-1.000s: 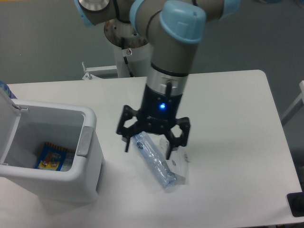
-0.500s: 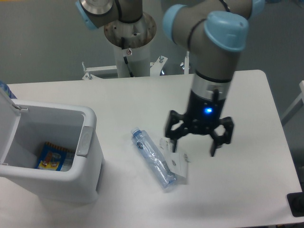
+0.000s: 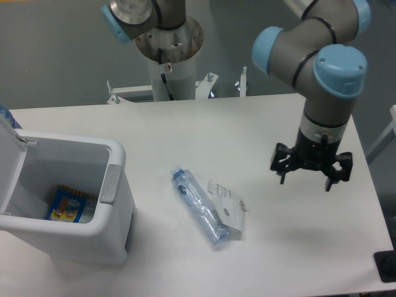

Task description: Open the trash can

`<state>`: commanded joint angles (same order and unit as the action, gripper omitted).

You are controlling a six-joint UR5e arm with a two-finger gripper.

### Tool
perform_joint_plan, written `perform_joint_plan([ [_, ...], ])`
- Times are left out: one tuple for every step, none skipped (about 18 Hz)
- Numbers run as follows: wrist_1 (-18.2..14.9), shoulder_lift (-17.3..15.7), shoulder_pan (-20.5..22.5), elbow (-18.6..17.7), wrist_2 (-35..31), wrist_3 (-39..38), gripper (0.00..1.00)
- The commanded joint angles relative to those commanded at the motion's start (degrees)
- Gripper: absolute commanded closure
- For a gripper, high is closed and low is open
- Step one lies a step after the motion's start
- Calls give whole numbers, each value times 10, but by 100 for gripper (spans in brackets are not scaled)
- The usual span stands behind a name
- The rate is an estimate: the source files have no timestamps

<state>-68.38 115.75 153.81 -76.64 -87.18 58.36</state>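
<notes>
The white trash can stands at the table's left front with its lid swung up and open at the far left edge. A grey push-button latch sits on its right rim. Inside lies a blue and yellow packet. My gripper is open and empty, hovering above the table's right side, far from the can.
A crushed clear plastic bottle lies mid-table beside a white paper packet. The robot's base column stands at the back. A black object sits at the front right corner. The white table ends just right of the gripper.
The arm has swung to the right, carrying the open gripper from above the bottle to the table's right side. The bottle, packet and trash can have not moved.
</notes>
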Motion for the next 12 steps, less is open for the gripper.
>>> perform_joint_plan([
  [0,4,-2,2,-7,5,0],
  [-1,7,-3,3,-12,23,0],
  [-1,11,-3,1,-13,49,0],
  [-1,11,-3,1,-14,77,0],
  [-1,11,-3,-1,-14,93,0],
  [-1,11,-3,-3,-15,98,0],
  [0,11,-4,-6,-22,98,0],
  [1,11,-5,-8,-27,98,0],
  [3,11,-6,-10,-29,97,0],
  [3,11,-6,-11,-29,97,0],
  [5,11,-6,-14,-29,95,0],
  [6,11,-7,-16,-29,93,0],
])
